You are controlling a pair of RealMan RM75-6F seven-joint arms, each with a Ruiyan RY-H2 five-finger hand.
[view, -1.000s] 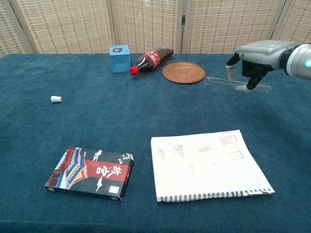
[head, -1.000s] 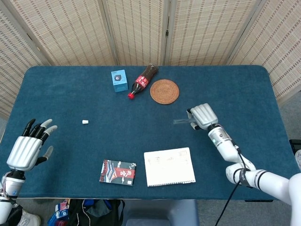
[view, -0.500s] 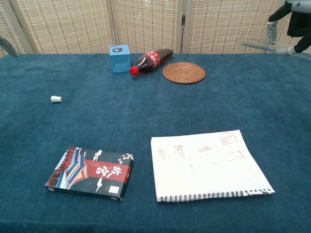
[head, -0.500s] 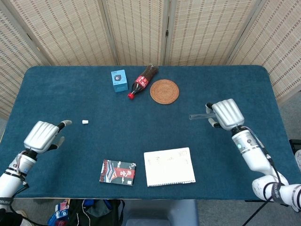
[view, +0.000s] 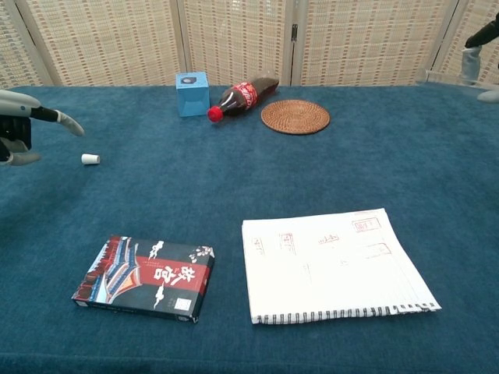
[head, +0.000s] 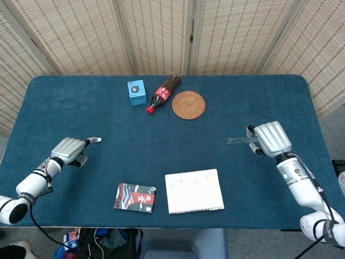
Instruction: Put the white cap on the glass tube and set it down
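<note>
Left hand [head: 69, 149] now lowered beside small white plastic cap [head: 97, 140] off its fingertips, open; right hand [head: 269, 138] holding thin clear glass tube [head: 238, 141] aloft: light, slippery, fragile, best pinched mid-length.

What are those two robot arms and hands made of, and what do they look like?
Both hands, the left hand and the right hand, have silvery-grey ribbed backs like metal gloves. The fingers are dark with pale tips. The arms are white, rounded segments with dark joints; a black cable runs along each, and a small green light shows on the right forearm.
</note>
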